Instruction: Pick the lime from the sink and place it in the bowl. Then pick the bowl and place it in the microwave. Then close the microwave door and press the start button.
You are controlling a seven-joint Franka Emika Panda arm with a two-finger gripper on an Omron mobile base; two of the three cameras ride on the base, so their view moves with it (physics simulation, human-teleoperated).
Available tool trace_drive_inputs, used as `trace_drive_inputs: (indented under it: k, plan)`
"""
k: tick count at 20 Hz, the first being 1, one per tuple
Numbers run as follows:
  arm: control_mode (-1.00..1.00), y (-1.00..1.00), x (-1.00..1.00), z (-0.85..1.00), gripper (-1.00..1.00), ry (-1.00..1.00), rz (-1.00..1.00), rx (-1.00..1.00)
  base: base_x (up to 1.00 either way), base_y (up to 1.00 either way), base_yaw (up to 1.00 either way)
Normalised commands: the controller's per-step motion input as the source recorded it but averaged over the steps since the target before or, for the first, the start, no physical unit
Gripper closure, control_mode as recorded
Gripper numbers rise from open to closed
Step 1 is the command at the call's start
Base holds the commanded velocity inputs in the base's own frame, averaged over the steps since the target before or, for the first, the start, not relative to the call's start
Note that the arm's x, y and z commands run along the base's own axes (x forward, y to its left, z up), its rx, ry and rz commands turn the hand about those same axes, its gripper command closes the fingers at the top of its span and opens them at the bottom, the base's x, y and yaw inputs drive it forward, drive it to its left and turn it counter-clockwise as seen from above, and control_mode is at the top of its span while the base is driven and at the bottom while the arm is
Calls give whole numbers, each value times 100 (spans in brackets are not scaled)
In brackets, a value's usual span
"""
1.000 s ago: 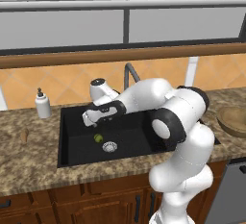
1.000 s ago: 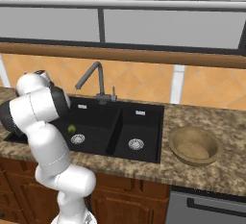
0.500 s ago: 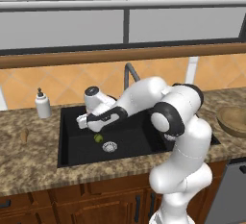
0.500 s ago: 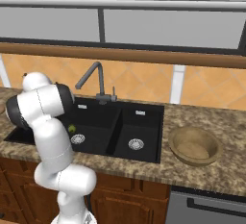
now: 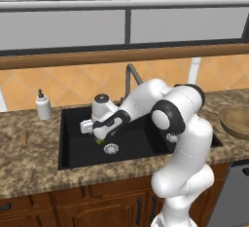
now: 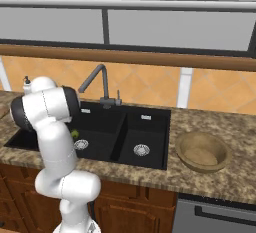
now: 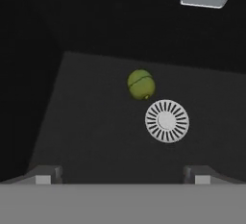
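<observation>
Step one: reaching for lime [image 7: 141,84] on sink [image 7: 96,131] floor, drain [image 7: 166,120] at its 4 o'clock. Gripper [image 7: 120,176] spread, empty. Next: descend, centre, clamp.

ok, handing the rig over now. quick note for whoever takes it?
Gripper: open, empty, low in the left basin of the sink, aimed at the lime.
Lime: loose on the basin floor beside the drain.
Bowl: empty, on the counter to the right of the sink.
Done: nothing yet.
Left: grasp lime, drop it in bowl, bowl into microwave, close door, press start.
</observation>
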Motion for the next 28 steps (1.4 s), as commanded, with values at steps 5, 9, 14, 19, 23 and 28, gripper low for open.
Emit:
trace_drive_inputs:
  k: [5, 9, 14, 19, 23, 28]
  plan:
    - [-100, 0, 23, -27, -100, 1, -1, 0, 0, 0, 0]
    - [-100, 0, 41, -29, -100, 3, -2, 0, 0, 0, 0]
    - [-100, 20, 47, -25, -100, 3, -9, -6, 0, 0, 0]
    - [-100, 10, 27, -31, -100, 6, -6, -8, 0, 0, 0]
    - [-100, 0, 18, -44, -100, 5, 0, -2, 0, 0, 0]
    - [-100, -2, 23, -32, -100, 2, 0, 0, 0, 0, 0]
